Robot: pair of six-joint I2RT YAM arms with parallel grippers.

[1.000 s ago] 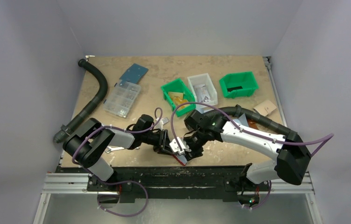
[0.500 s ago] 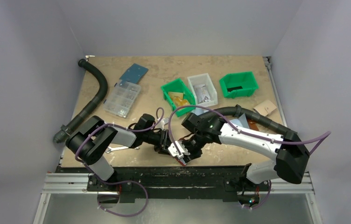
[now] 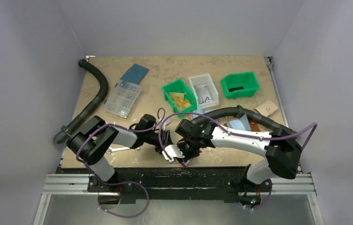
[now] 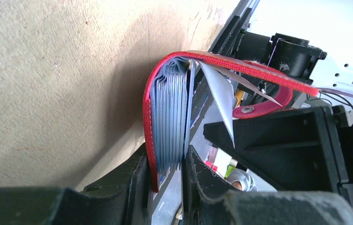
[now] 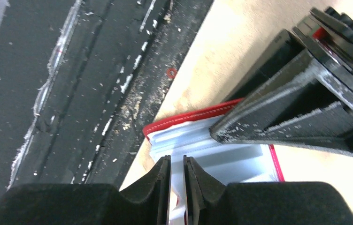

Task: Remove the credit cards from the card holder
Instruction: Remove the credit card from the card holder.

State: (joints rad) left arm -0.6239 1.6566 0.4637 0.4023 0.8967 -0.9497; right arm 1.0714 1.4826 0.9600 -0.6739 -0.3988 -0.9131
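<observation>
The card holder [image 4: 147, 112] stands on edge at the table's [image 4: 48, 70] near edge, between both arms. Its stitched red cover bends around a fan of glossy blue-grey pockets. Your left gripper [image 4: 167, 161] is clamped across that stack. Thin, bent pocket leaves splay rightward toward your right gripper [image 5: 178, 171], whose fingers sit almost together on a pale edge, seemingly one of them. Pull rightward, along the pocket's length.

Little room is left at the card holder [image 4: 167, 108]: the left end effector [image 4: 169, 173] and the right end effector [image 5: 177, 176] both crowd it, and the black rail [image 3: 156, 176] runs just on its near side. Right of the card holder, bare worktop [image 3: 221, 154] lies open under the right arm; far beyond it stands a green bin [image 3: 179, 93].
</observation>
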